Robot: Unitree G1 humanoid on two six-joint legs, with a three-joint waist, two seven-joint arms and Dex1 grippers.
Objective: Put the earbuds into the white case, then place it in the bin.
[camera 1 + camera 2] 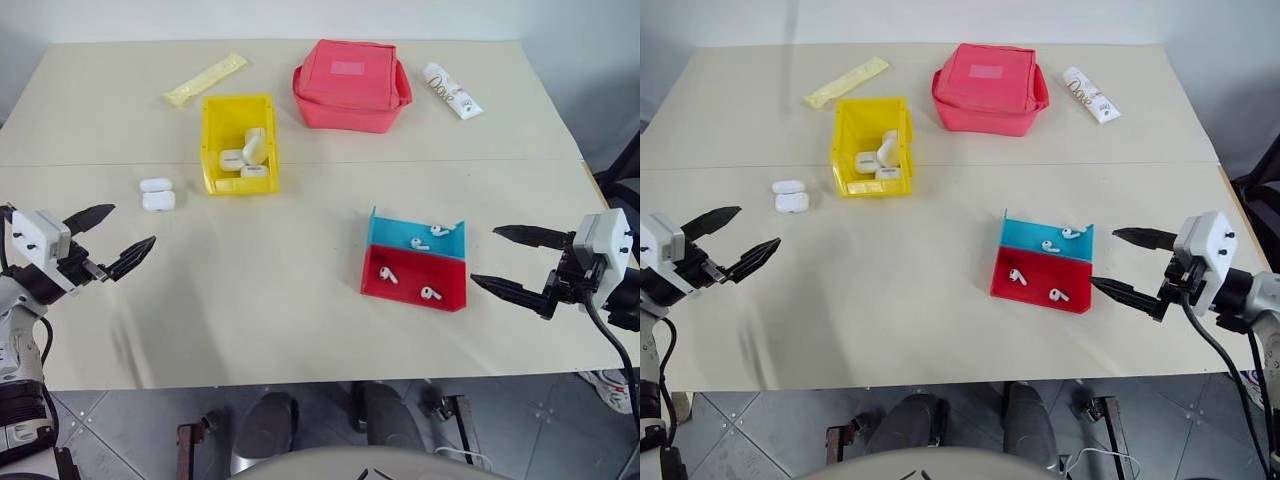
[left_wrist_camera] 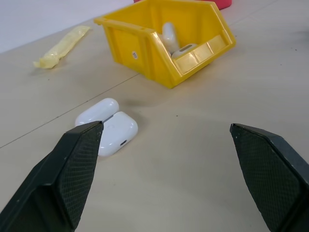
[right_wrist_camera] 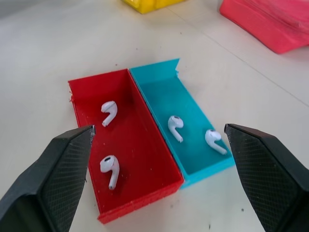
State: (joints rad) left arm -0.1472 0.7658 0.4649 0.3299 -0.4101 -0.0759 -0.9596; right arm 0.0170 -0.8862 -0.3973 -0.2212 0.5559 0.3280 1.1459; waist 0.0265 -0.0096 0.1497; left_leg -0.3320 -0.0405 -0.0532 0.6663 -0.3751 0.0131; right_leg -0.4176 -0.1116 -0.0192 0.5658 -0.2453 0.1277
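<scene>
Red pouch (image 3: 270, 21) wholly in view at the back of the table

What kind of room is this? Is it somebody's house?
Probably not a house. It looks more like a robot practice room or lab: a plain cream table on a tiled floor, with sorting things laid out neatly, such as a yellow bin and red and blue trays holding earbuds.

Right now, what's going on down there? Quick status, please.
Left gripper and right gripper open, empty. Earbuds in red tray and blue tray; white case beside bin. Path clear.
</scene>
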